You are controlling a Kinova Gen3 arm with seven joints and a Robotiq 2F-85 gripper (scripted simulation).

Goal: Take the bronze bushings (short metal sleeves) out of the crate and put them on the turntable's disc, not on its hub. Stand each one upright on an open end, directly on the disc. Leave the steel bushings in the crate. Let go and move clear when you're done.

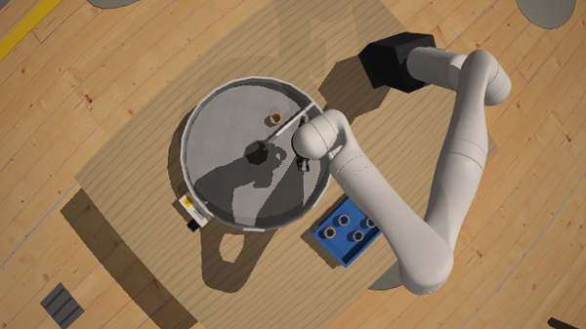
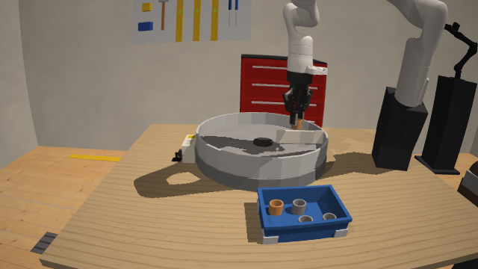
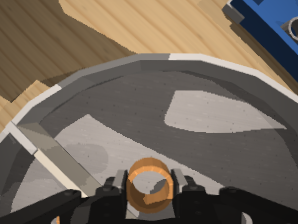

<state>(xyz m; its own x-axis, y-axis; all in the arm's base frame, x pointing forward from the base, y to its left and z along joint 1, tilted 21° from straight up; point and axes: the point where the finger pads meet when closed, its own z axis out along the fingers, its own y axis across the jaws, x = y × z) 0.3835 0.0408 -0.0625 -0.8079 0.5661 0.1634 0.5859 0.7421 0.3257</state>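
Observation:
My gripper (image 2: 296, 120) is shut on a bronze bushing (image 3: 150, 185) and holds it upright over the right part of the grey turntable disc (image 1: 254, 153), inside the rim. In the side view the bushing (image 2: 298, 123) hangs just above the disc. One bronze bushing (image 1: 275, 118) stands on the disc at the back, apart from the black hub (image 1: 256, 152). The blue crate (image 2: 305, 213) holds one bronze bushing (image 2: 275, 207) and three steel bushings (image 2: 299, 206). In the top view the arm hides most of the gripper (image 1: 303, 163).
A white bar (image 1: 292, 122) runs from near the hub to the disc's raised rim. A small control box (image 1: 193, 212) sits at the turntable's front left. The arm's black base (image 1: 397, 60) stands at the back right. A red drawer cabinet (image 2: 281, 87) stands behind the table.

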